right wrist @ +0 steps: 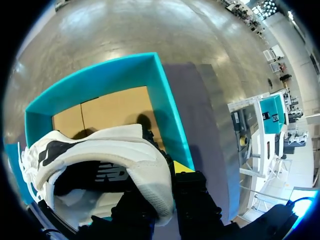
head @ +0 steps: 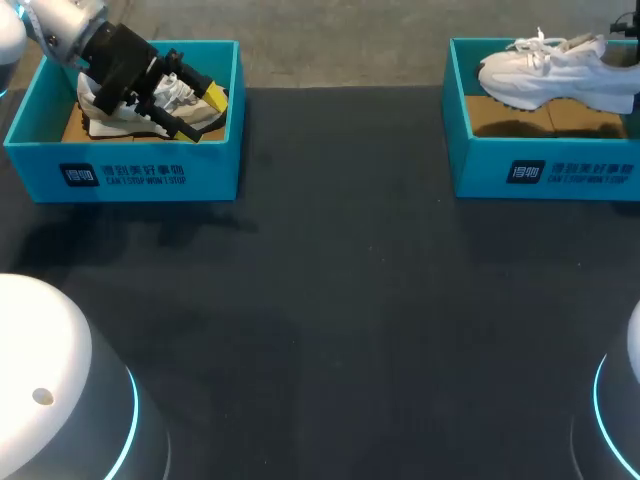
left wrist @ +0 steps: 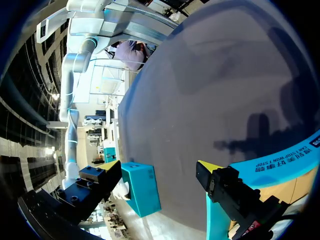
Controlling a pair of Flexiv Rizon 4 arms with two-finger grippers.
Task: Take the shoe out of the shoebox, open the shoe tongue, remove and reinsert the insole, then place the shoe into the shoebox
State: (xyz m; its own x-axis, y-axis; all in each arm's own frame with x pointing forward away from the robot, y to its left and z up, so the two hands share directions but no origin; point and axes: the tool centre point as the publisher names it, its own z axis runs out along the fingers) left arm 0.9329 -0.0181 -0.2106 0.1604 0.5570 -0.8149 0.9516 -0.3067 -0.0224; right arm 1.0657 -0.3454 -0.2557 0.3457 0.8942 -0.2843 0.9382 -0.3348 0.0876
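Observation:
A white sneaker (head: 555, 70) hangs tilted over the right teal shoebox (head: 540, 165), its toe towards the table's middle. My right gripper (head: 628, 35) holds it at the heel from the view's right edge. In the right wrist view the gripper (right wrist: 166, 186) is shut on the sneaker's heel collar (right wrist: 125, 155), above the box's cardboard floor (right wrist: 100, 112). My left gripper (head: 195, 95) stands open in the air well above the left teal shoebox (head: 130, 165) and a second pale sneaker (head: 120, 118). In the left wrist view its fingers (left wrist: 220, 182) are wide apart with nothing between them.
The two shoeboxes stand at the table's far left and far right. A broad stretch of dark tabletop (head: 340, 280) lies between and in front of them. The left wrist view looks over the left box's wall (left wrist: 280, 167) towards the right box (left wrist: 142, 192).

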